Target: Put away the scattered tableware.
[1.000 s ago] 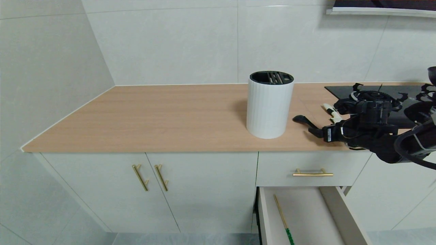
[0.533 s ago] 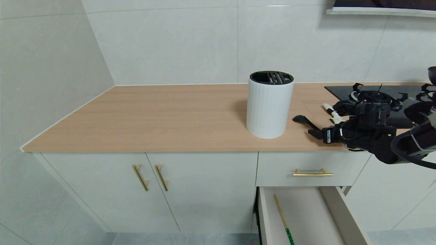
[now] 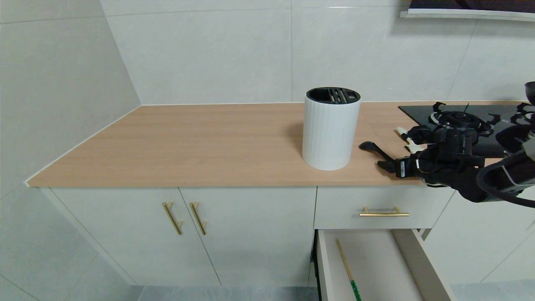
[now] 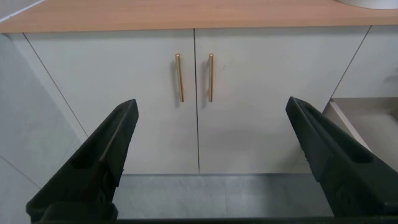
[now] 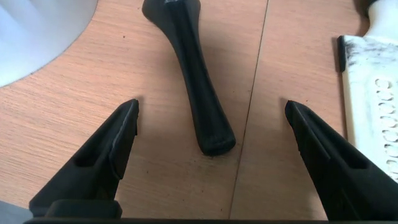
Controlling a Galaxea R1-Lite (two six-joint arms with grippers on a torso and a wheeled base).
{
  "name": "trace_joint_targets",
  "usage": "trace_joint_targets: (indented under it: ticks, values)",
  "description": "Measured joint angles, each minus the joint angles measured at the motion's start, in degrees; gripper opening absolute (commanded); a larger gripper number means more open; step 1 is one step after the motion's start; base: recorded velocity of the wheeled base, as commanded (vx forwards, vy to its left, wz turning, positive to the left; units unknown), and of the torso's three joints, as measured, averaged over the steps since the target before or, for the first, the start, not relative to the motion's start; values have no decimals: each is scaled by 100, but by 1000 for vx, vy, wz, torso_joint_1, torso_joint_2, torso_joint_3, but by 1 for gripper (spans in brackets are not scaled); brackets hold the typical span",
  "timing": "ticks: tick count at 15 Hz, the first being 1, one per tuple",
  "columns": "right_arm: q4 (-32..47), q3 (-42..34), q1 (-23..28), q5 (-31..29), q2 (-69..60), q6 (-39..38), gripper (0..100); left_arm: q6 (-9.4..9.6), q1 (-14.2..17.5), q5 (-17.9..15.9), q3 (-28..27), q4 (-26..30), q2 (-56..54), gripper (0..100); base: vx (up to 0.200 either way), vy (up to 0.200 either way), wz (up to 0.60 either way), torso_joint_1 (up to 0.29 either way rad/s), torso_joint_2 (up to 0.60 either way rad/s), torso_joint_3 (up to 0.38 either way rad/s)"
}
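- Currently the right tool (image 5: 211, 104) is held low over the table (image 3: 209, 142), fingers spread wide, nothing pinched.
- Key relation: the black utensil (image 5: 198, 87) is lined up with the tool's reach. Its long axis runs straight out from the gap. The narrow handle end points at the tool and the broad end points away, toward the white holder (image 3: 330, 129).
- The handle tip is seen between the two fingers, roughly centred and apart from both.
- The utensil lies flat on the table, just to the right of the holder. No contact with the holder can be made out.
- A white utensil (image 5: 373, 106) lies just beside the far finger, roughly parallel to the black one. Whether finger and utensil touch cannot be told.
- Judged next step: fingers to be closed across the handle. A slightly deeper bite would likely be gained by a small advance first.
- Judged risks: the white utensil could be nudged by the far finger, and the smooth, tapered handle could slip out when squeezed near its tip.
- The right arm is clearly the nearer one. The left tool (image 4: 210, 102) is held below table level facing the cupboard doors (image 4: 199, 93), fingers spread, empty.
- Candidate drop points are the holder's slots or the open drawer (image 3: 418, 251), where one chopstick (image 3: 346, 263) lies. Which is meant cannot be told.
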State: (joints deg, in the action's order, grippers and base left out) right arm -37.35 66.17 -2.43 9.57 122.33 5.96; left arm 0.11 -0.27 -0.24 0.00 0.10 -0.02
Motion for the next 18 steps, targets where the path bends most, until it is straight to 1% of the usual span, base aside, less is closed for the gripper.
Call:
trace_joint_targets:
  ticks: [12, 14, 15, 18]
  values:
    - [55, 1, 0, 0, -30, -16, 0, 0, 0, 0, 0, 0, 0, 100, 0, 0, 0, 0, 0, 0]
    - [293, -5, -7, 0, -191, -206, 0, 0, 0, -2, 0, 0, 0, 100, 0, 0, 0, 0, 0, 0]
    - [536, -5, -18, 0, -323, -334, 0, 0, 0, 0, 0, 0, 0, 100, 0, 0, 0, 0, 0, 0]
    - [1568, -46, -82, -10, -944, -675, 0, 0, 0, -2, 0, 0, 0, 100, 0, 0, 0, 0, 0, 0]
